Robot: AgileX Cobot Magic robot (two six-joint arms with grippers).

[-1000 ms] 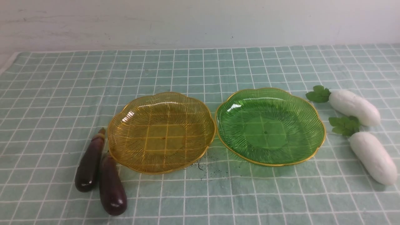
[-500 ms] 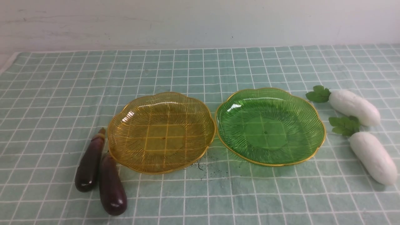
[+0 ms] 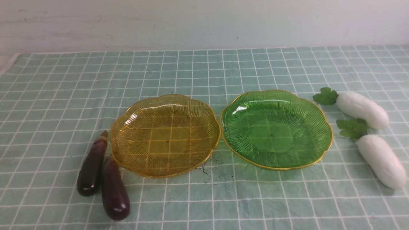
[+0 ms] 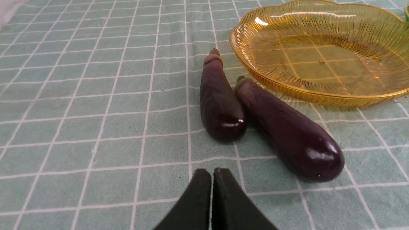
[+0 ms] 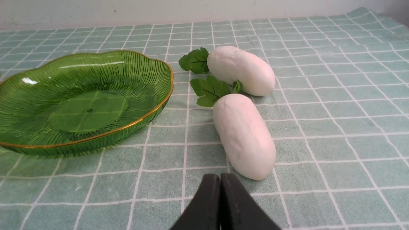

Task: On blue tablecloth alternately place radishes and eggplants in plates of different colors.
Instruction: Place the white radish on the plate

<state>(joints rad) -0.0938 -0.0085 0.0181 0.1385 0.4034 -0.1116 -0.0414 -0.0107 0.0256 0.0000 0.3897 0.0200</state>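
On the blue tablecloth [image 3: 204,70] an amber-yellow plate [image 3: 127,121] and a green plate [image 3: 319,127] sit side by side, both empty. Two dark purple eggplants [image 3: 92,166] [image 3: 114,191] lie left of the amber plate, stems pointing away from me. Two white radishes [image 3: 362,109] [image 3: 381,161] with green leaves lie right of the green plate. Neither arm shows in the front view. My left gripper [image 4: 212,172] is shut and empty, just short of the eggplants [image 4: 221,102] [image 4: 289,134]. My right gripper [image 5: 220,177] is shut and empty, close to the nearer radish [image 5: 244,134].
A pale wall [image 3: 204,22] rises behind the cloth's far edge. Dark specks [image 3: 211,167] mark the cloth in front of the gap between the plates. The cloth's left edge [image 3: 8,65] shows at the far left.
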